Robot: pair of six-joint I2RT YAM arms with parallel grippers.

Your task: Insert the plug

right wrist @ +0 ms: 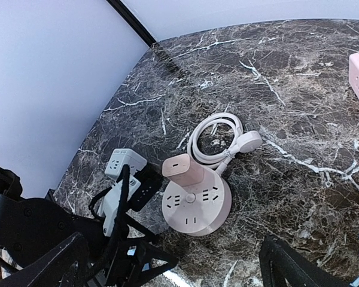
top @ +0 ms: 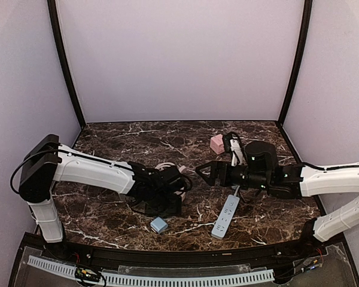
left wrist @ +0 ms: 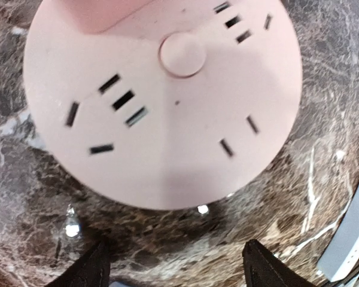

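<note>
Your left end effector [left wrist: 179, 272] hangs part-open and empty low over the table beside the round pink socket hub [left wrist: 167, 137], the pink plug [left wrist: 107, 12] standing on the hub's top beyond its fingertips. Your right end effector [right wrist: 176, 269] gapes wide, empty, facing the hub; markings too small to read

My white tubular left arm [top: 90, 170] and right arm [top: 335, 178] carry black joint housings [top: 39, 167]. Thin black cable [top: 12, 179] loops at my left shoulder. Left gripper [left wrist: 176, 251]: matte black wedge fingers [left wrist: 90, 269].
</note>
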